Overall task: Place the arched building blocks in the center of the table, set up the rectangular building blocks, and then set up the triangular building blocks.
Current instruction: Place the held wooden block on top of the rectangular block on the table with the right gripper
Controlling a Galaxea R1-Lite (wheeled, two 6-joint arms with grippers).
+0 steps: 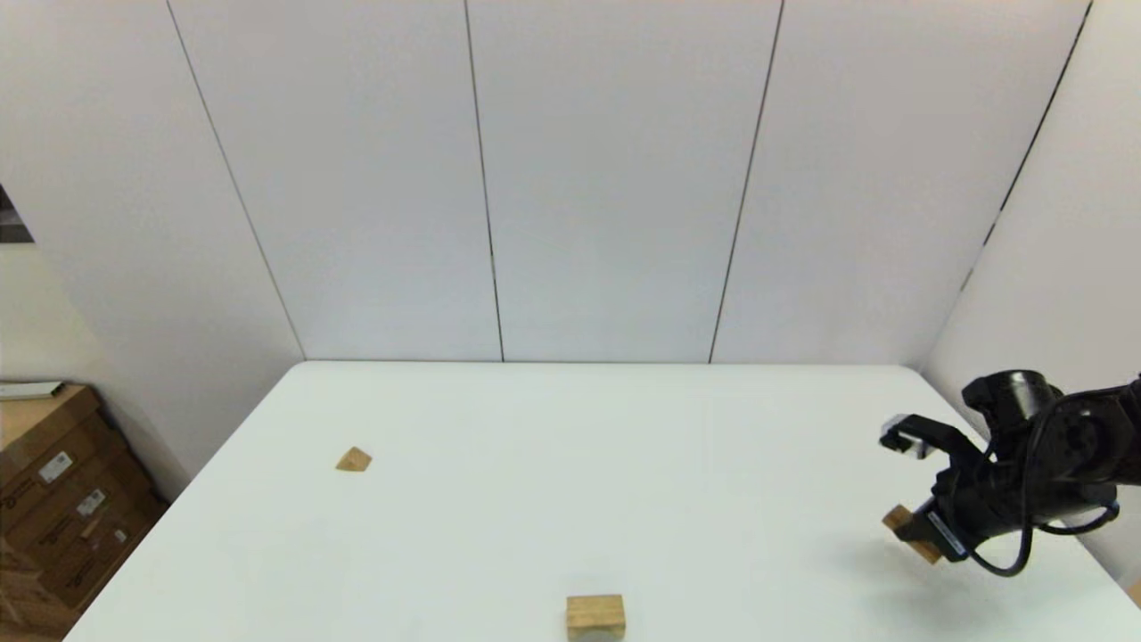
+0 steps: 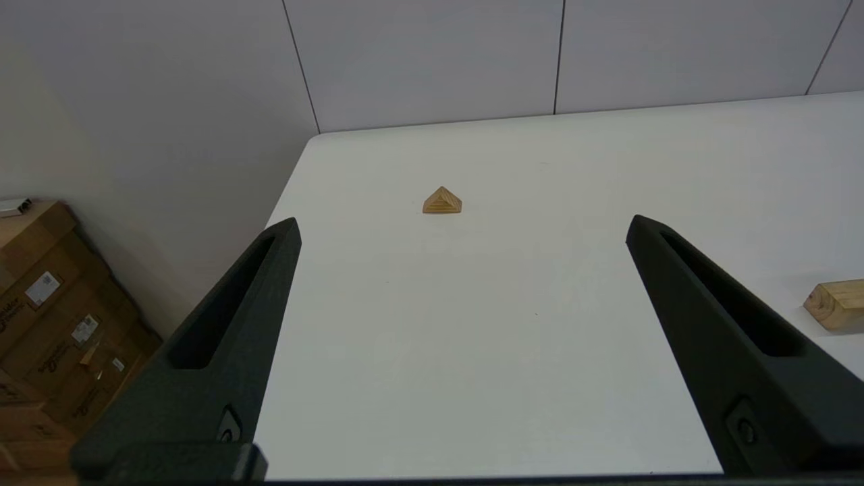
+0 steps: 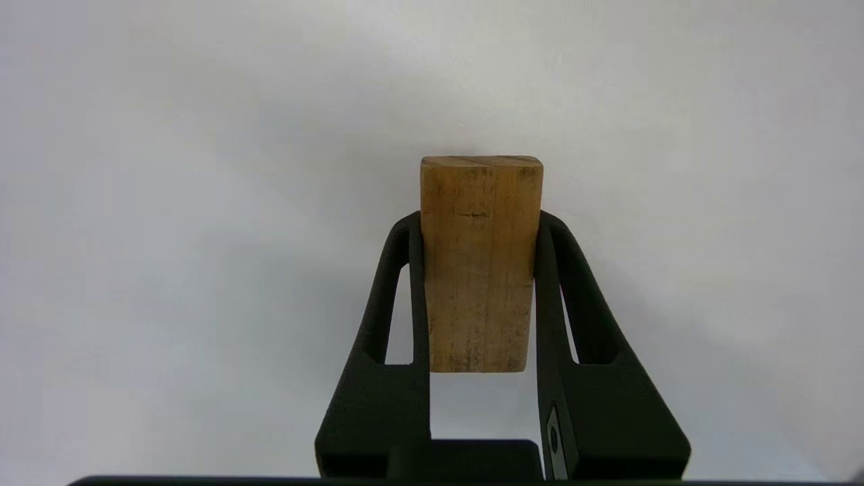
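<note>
My right gripper (image 1: 920, 533) hovers over the right side of the table (image 1: 570, 446), shut on the rectangular building block (image 1: 907, 526), a solid tan-brown bar that hangs tilted above its shadow. In the right wrist view the bar (image 3: 480, 263) sits between both fingers (image 3: 391, 304). The arched building block (image 1: 595, 615), light tan, rests at the front middle with a shadowed hollow underneath; it also shows at the edge of the left wrist view (image 2: 837, 305). The triangular building block (image 1: 354, 459) lies on the left part of the table. My left gripper (image 2: 464, 226) is open, short of the wedge (image 2: 442, 201).
Cardboard boxes (image 1: 53, 499) are stacked on the floor beyond the table's left edge. White wall panels close off the back and the right side. The left arm does not show in the head view.
</note>
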